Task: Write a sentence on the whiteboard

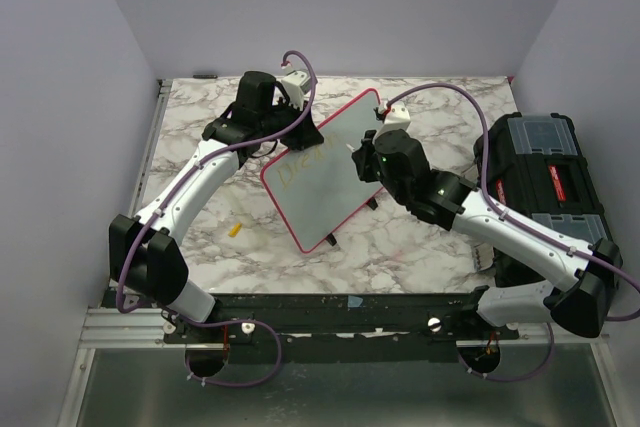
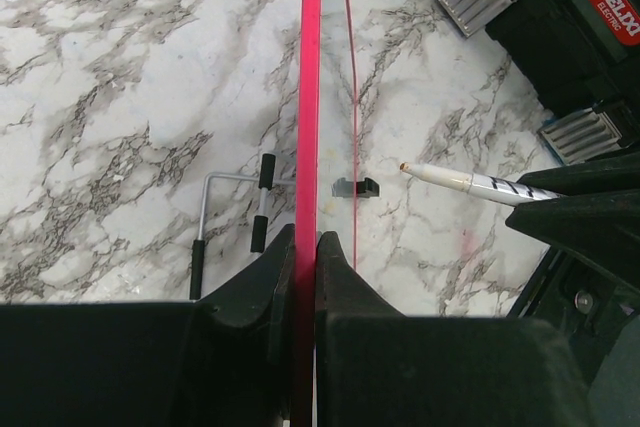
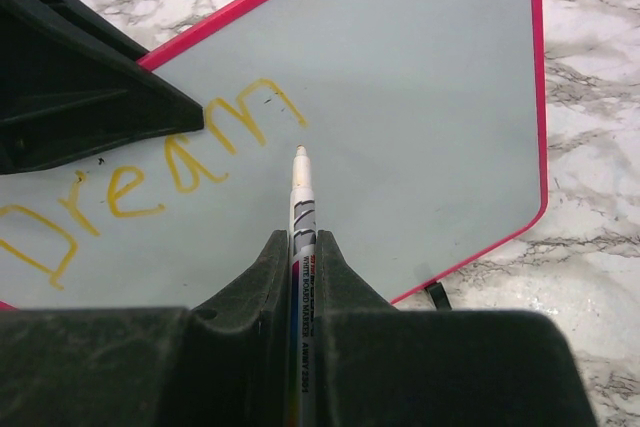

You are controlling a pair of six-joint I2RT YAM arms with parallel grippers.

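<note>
R tool, i.e. the right tool (image 3: pixel 303 239): clenched on a marker (image 3: pixel 300 197), barrel gripped between both fingers, tip pointing out ahead over the board face. Tip sits just beside the last stroke of the lettering; contact w/ the surface can't be confirmed from the wrist view.

L tool, i.e. the left tool (image 2: pixel 305 239): clamped on the rim of the whiteboard (image 1: pixel 335 172), fingers pinching the red-pink edge from both sides. Left wrist view sees the board edge-on, as a thin red line running straight away from the fingers.

Whiteboard: approx. centre of the bench (image 1: pixel 200 147), between the two arms, tilted w/ its face toward the R arm. L tool holds its upper-left edge; the lower edge w/ small black clips is down near the bench top (whether the clips bear on the bench, can't tell).

The sentence (image 3: pixel 150 177): yellow handwriting, reads "Dream" so far, at the upper-left of the board face, close to the L tool's grip.

Other items: black toolbox (image 1: pixel 545 182) at the right side of the bench, beside the R arm. Small yellow piece (image 1: pixel 236 230) lying on the bench, left of the board, apart from it. Wire stand (image 2: pixel 230 217) w/ black sleeves lies on the bench beside the board's edge.
</note>
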